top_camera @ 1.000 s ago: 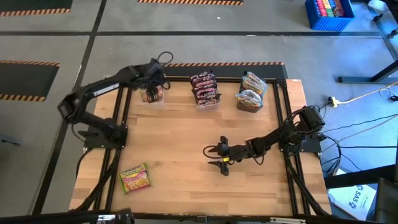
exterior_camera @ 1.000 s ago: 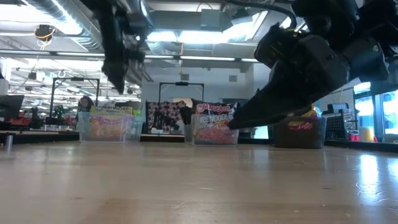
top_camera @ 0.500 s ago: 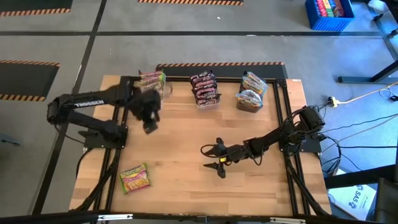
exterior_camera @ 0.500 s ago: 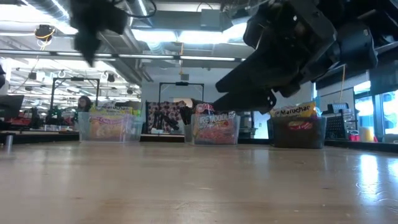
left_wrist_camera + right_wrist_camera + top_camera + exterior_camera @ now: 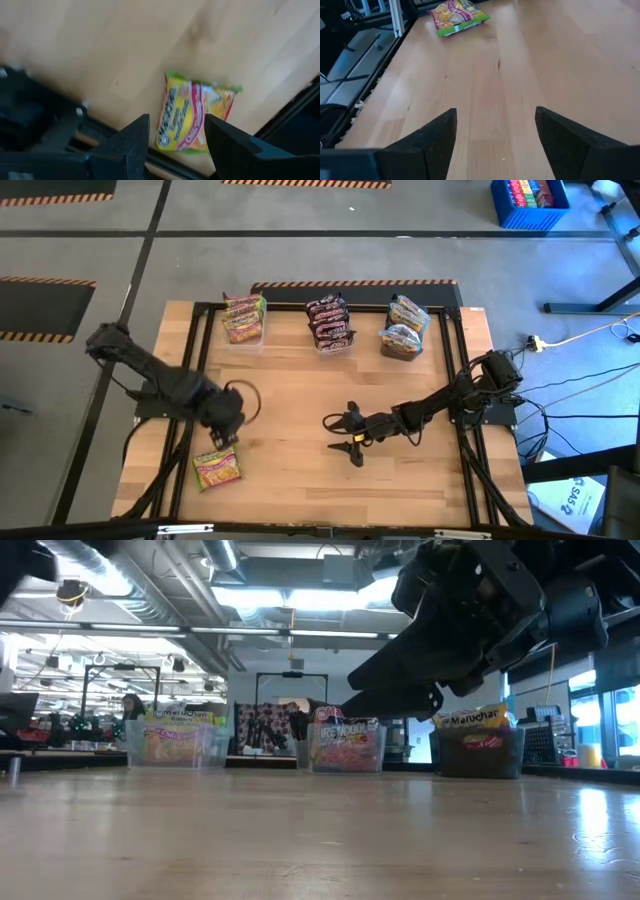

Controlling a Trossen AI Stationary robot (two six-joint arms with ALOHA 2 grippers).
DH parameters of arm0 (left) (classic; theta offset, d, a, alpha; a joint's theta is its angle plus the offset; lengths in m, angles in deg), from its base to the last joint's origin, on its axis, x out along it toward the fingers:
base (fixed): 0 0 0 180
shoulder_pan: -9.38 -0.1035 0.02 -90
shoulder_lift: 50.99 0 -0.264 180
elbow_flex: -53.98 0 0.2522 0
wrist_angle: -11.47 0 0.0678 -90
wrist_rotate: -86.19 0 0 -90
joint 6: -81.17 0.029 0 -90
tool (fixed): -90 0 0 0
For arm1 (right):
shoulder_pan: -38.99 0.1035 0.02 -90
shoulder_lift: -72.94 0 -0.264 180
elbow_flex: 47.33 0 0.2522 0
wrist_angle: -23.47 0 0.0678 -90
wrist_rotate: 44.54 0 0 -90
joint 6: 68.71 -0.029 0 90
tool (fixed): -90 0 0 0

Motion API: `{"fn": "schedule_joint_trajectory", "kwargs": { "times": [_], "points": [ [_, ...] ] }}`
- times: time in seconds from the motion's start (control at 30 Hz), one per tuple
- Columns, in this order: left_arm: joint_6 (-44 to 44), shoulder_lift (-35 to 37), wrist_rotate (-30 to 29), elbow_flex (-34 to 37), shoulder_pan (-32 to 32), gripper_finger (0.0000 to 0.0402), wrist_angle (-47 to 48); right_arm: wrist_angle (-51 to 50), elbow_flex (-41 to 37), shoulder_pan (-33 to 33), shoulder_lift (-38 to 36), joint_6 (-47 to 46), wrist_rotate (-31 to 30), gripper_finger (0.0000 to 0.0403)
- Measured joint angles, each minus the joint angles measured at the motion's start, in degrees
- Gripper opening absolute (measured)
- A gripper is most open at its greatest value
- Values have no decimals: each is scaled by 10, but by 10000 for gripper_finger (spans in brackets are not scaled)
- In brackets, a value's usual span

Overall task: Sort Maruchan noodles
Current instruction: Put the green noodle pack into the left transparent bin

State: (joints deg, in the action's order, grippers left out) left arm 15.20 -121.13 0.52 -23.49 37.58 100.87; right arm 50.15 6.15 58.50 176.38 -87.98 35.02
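One loose yellow-green Maruchan packet (image 5: 217, 468) lies flat on the table near its near-left corner; it also shows in the left wrist view (image 5: 192, 117) and the right wrist view (image 5: 460, 17). My left gripper (image 5: 224, 438) hovers open well above the packet's far side, apart from it, with the packet showing between its fingers (image 5: 177, 137). My right gripper (image 5: 340, 436) waits open over the table's middle (image 5: 495, 135), holding nothing. Other packets sit sorted in three tubs along the far edge.
Along the far edge stand a clear tub of yellow-green packets (image 5: 243, 318), a clear tub of maroon packets (image 5: 330, 323) and a dark tub of yellow-orange packets (image 5: 404, 328). A black frame rail (image 5: 190, 380) runs along the table's left side, close to the loose packet.
My left gripper has left the far-left tub and swung toward the near edge, coming over the loose yellow-green packet. My right gripper has shifted slightly toward the table's left. The loose packet has not moved.
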Motion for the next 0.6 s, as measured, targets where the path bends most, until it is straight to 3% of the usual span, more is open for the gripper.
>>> {"fn": "schedule_joint_trajectory", "kwargs": {
  "times": [0.27, 0.4, 0.6],
  "points": [
    [-100, -75, -12, 0, 120, 183, -3, 27, 0, 0, 0, 33, 0, 254],
    [-100, -123, -7, 0, 144, 183, -14, 29, 0, 0, 0, 32, 0, 254],
    [-64, -198, 60, 0, 157, 183, -27, 29, 0, 0, 6, 32, 0, 254]
  ]
}}
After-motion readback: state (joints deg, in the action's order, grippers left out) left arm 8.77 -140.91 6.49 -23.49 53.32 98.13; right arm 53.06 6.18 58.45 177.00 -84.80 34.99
